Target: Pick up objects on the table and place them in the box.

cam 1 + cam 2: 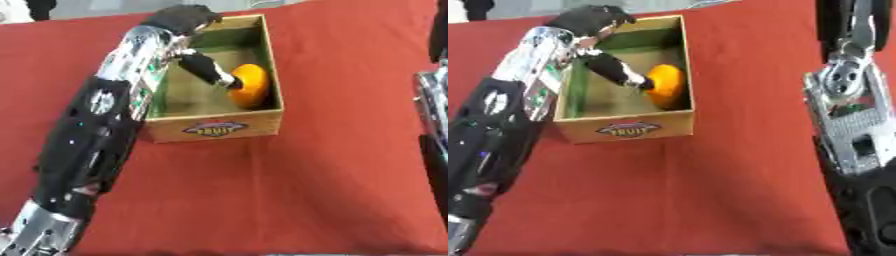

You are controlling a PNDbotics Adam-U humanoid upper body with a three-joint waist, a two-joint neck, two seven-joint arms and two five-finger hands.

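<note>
An orange round fruit (249, 85) lies inside the cardboard box (214, 129), against its right wall. The box has a green lining and a "FRUIT" label on its front. My left arm reaches over the box's left wall, and my left hand (206, 67) hangs inside it. One straight black finger touches the fruit's left side; nothing curls round the fruit. My right hand (850, 22) shows at the top right edge, fingers straight up and partly cut off, well clear of the box.
A red cloth (289, 190) covers the table, bare in front of and to the right of the box. My right forearm (850, 115) fills the right edge. Dark shapes stand at the far top left beyond the table.
</note>
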